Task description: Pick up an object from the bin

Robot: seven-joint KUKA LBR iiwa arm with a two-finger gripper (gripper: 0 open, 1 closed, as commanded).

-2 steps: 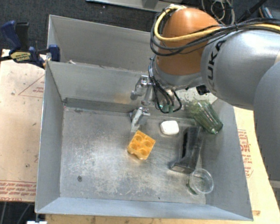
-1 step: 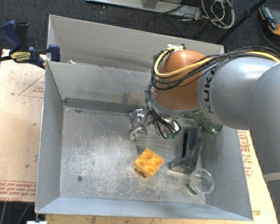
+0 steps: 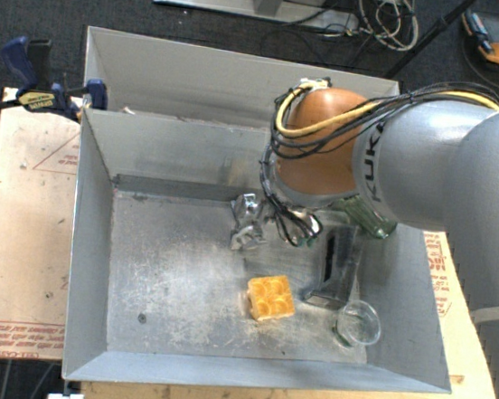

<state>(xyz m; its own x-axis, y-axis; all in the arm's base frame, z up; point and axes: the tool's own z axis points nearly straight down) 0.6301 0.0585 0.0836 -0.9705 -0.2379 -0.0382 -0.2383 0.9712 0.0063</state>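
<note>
Yellow waffle-gridded block [image 3: 270, 298] lies on the floor of the bin [image 3: 92, 219], front of centre and apart from everything else. Up-left of it the end effector [image 3: 248, 223] hangs over bare metal near the back wall; whether it is open or closed I cannot tell. To the right are a dark angled bracket [image 3: 335, 274] and, just beside it, a clear cup [image 3: 358, 325]. The silver arm [image 3: 445, 165] reads "KUKA".

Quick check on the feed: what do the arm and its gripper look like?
The arm is thick, rounded and silver-grey, with dark KUKA lettering near the wrist. An orange dome cover sits there, looped by yellow and black cables. The gripper is small, bare metal.
</note>
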